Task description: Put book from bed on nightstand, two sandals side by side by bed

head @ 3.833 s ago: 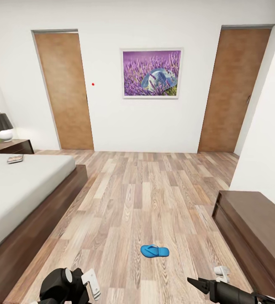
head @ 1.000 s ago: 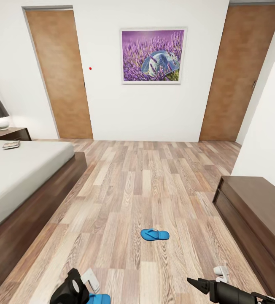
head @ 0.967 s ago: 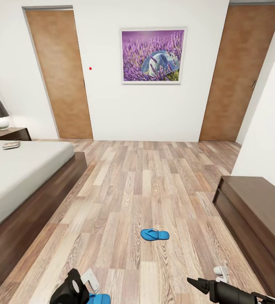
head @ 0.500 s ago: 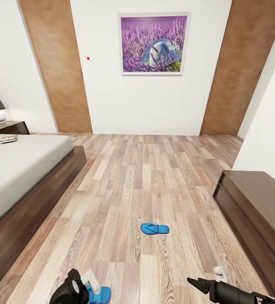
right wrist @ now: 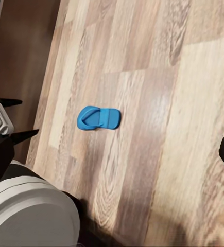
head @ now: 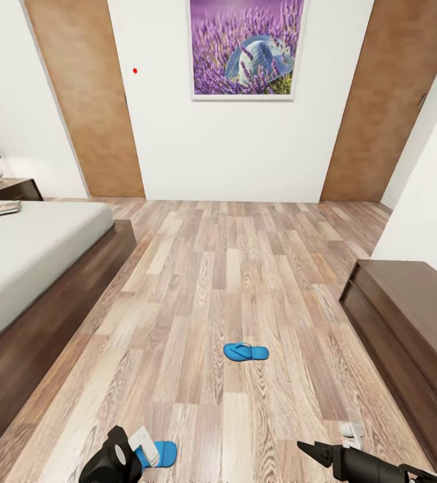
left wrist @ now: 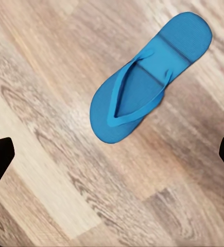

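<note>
One sandal (head: 246,351) lies mid-floor (head: 232,282), well clear of the bed (head: 37,248). The second sandal (head: 159,453) lies beside the left tool (head: 141,451), partly hidden by it; that tool is spread, holding nothing. The right tool (head: 339,448) is cut off; it too is spread, holding nothing. The book (head: 6,208) lies on the bed near the nightstand (head: 14,190), its cover too small to read.
</note>
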Robot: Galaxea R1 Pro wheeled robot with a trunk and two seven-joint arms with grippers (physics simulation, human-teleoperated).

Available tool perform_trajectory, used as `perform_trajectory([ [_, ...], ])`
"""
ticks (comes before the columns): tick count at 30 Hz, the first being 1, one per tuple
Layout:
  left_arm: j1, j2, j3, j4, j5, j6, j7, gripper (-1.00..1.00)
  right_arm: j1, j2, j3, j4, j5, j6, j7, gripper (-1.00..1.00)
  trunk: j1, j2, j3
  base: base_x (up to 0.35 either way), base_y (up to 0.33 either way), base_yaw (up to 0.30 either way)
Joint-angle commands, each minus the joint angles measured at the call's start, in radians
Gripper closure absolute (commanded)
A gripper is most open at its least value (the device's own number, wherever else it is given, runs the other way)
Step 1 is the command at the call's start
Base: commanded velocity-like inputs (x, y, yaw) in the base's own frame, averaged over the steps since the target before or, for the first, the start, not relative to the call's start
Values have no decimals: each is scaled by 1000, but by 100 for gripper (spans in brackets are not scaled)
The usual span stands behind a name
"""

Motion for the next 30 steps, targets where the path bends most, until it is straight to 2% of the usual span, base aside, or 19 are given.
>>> perform_trajectory([
  [1, 0, 0, 0, -2, -10, 2, -8, -100, -1, 0, 0, 0, -5, 7, 1, -100, 0, -1, -5, 0, 0, 0],
  [27, 0, 0, 0, -9, -10, 4, -6, -100, 0, 0, -1, 0, -5, 7, 1, -100, 12, -7, -105, 0, 0, 0],
  [30, 0, 0, 0, -10, -10, 5, -5, -100, -1, 0, -1, 0, -5, 7, 1, -100, 12, -7, -105, 0, 0, 0],
])
